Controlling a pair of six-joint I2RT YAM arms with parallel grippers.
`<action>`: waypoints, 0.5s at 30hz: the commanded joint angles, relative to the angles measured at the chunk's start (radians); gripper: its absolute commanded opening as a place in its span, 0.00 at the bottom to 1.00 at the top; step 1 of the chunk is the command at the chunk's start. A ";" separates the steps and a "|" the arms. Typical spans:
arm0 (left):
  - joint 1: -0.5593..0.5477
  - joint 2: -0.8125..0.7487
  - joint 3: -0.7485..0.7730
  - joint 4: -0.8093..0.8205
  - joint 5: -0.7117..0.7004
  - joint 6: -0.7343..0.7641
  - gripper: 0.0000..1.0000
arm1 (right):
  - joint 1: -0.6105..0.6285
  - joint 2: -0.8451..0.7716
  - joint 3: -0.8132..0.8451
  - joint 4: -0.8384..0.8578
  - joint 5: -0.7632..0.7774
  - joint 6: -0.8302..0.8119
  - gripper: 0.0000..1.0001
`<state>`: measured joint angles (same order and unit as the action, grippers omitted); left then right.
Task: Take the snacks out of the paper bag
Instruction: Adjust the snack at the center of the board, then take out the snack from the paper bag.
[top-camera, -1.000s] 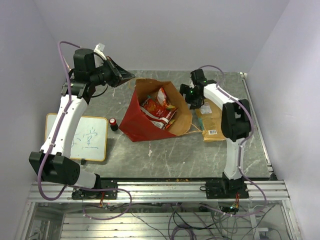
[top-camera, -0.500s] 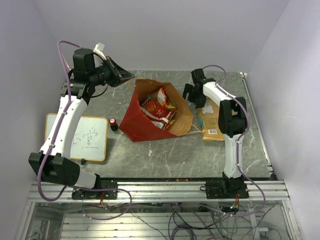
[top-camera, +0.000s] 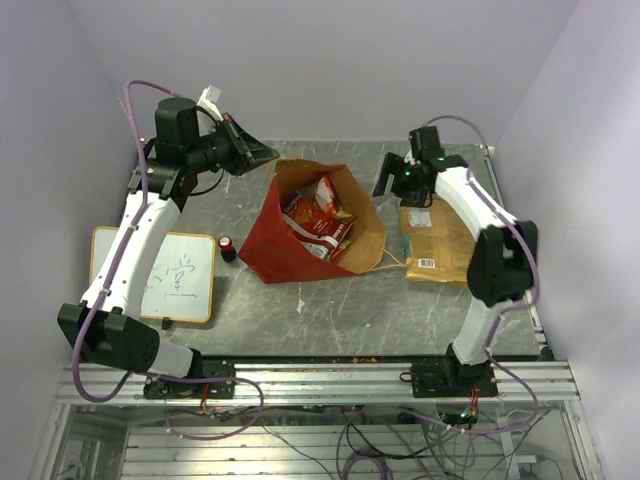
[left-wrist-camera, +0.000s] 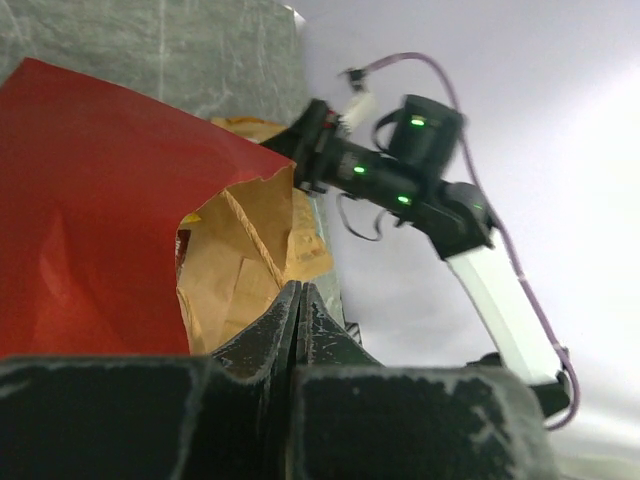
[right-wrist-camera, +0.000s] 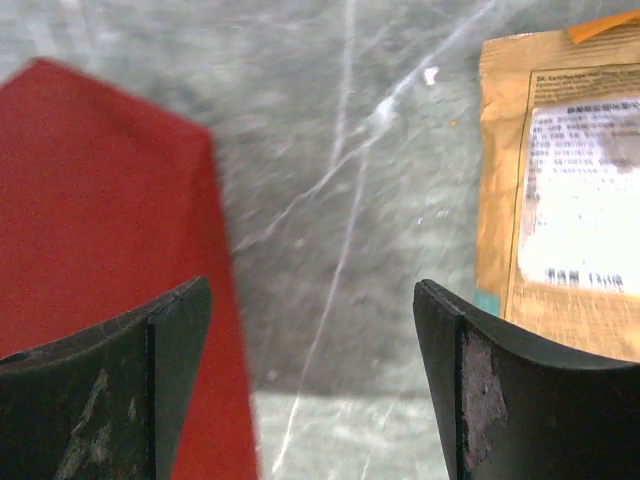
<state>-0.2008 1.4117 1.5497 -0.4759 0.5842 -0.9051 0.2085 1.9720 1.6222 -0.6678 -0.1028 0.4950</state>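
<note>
Well, my left tool (left-wrist-camera: 298, 292) is pressed together near the bag's (top-camera: 262, 245) far rim, and my right tool (right-wrist-camera: 310, 300) gapes wide beside it. The snacks (top-camera: 318, 218) lie inside the bag on the bench (top-camera: 330, 300). They look light, crinkly and slick, so I'd pinch a crimped top seam.

A grey marbled table (top-camera: 330, 310) carries a yellow-framed whiteboard (top-camera: 175, 275), lying flat over its left edge and bearing faint scribbles. A small red-and-black cylinder (top-camera: 227, 248) stands upright on the table's left half. A brown mailer (top-camera: 440, 240) with white labels lies flat near the table's right edge.
</note>
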 joint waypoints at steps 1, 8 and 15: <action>-0.060 -0.007 0.029 0.069 0.030 0.021 0.07 | -0.003 -0.260 -0.110 0.024 -0.099 -0.035 0.81; -0.119 -0.062 -0.051 0.127 0.009 -0.002 0.07 | 0.013 -0.590 -0.297 0.106 -0.255 -0.014 0.77; -0.147 -0.094 -0.085 0.133 -0.015 -0.013 0.07 | 0.202 -0.697 -0.496 0.350 -0.356 0.092 0.70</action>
<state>-0.3332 1.3548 1.4712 -0.4030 0.5785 -0.9066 0.2901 1.2797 1.2114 -0.4675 -0.3870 0.5407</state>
